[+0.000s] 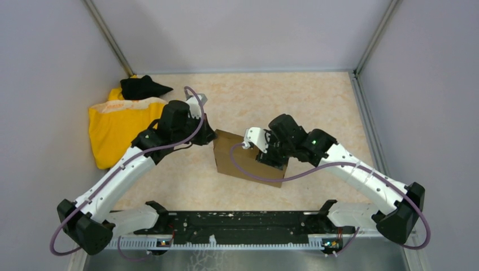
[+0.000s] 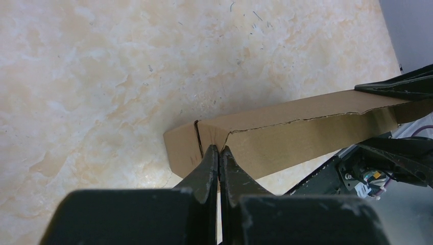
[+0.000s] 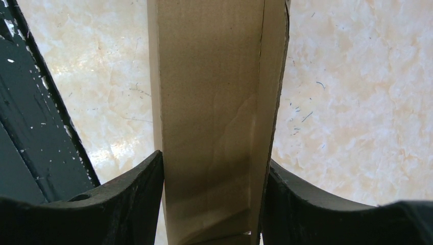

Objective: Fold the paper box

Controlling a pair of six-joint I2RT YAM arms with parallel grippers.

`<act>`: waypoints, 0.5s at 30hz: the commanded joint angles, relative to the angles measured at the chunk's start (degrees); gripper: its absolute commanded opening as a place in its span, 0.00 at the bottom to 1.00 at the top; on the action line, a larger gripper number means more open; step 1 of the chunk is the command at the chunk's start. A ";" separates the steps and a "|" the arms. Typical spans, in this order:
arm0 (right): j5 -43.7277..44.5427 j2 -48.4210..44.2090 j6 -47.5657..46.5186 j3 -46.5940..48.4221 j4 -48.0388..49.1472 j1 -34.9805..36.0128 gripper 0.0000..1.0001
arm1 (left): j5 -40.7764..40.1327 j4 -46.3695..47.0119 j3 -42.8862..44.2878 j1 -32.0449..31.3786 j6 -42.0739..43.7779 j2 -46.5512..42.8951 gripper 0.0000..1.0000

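Note:
The paper box (image 1: 237, 155) is a shallow brown cardboard mailer, open, in the middle of the table. My right gripper (image 1: 271, 161) grips its right end. In the right wrist view the box (image 3: 212, 102) fills the gap between the jaws of my right gripper (image 3: 213, 168), and both fingers press its two faces. My left gripper (image 1: 210, 137) is at the box's far left corner. In the left wrist view its fingers are shut together, and my left gripper (image 2: 219, 149) touches the box (image 2: 306, 132) at a torn seam near the corner, with nothing visibly between them.
A yellow cloth (image 1: 116, 130) with a black item (image 1: 141, 86) on it lies at the far left by the wall. Grey walls enclose the table on three sides. The black base rail (image 1: 237, 223) runs along the near edge.

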 commanded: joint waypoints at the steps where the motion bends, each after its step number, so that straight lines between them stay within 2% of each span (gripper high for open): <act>1: -0.31 2.06 0.82 -3.22 -0.57 0.92 0.12 | 5.65 2.15 -1.93 -2.42 -2.10 -1.25 0.00; 15: 0.28 2.46 1.40 -3.34 0.10 1.30 0.12 | 5.56 2.79 -5.45 -2.60 -1.23 -3.59 0.00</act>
